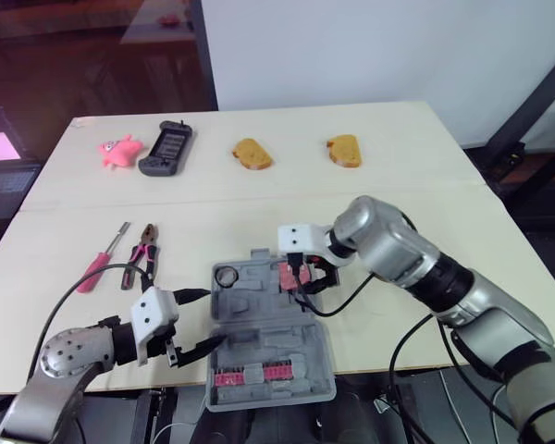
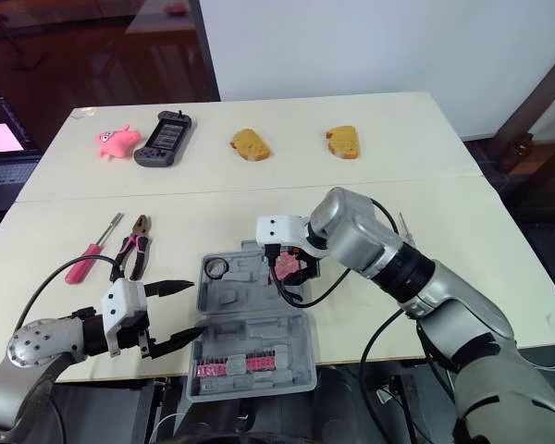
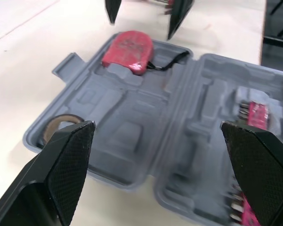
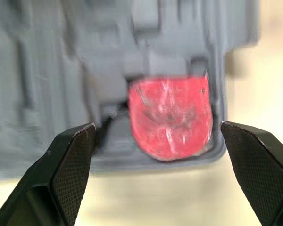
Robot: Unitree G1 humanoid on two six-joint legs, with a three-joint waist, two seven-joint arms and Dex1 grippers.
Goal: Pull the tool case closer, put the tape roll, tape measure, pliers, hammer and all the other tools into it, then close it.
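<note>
— Toward the lower middle of the frame, how does the tool case lie?
— Open flat on the surface, long axis running up the frame. Its upper right corner holds the tape measure, its upper left the tape roll.
— And the arms?
— Over the tape measure hangs the right tool, fingers apart. At the case's left edge the left tool is spread too.

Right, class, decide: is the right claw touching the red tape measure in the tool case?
Apart. The right wrist view shows the right claw open, its fingers spread wide of the tape measure, grey tool case showing on both sides.
</note>
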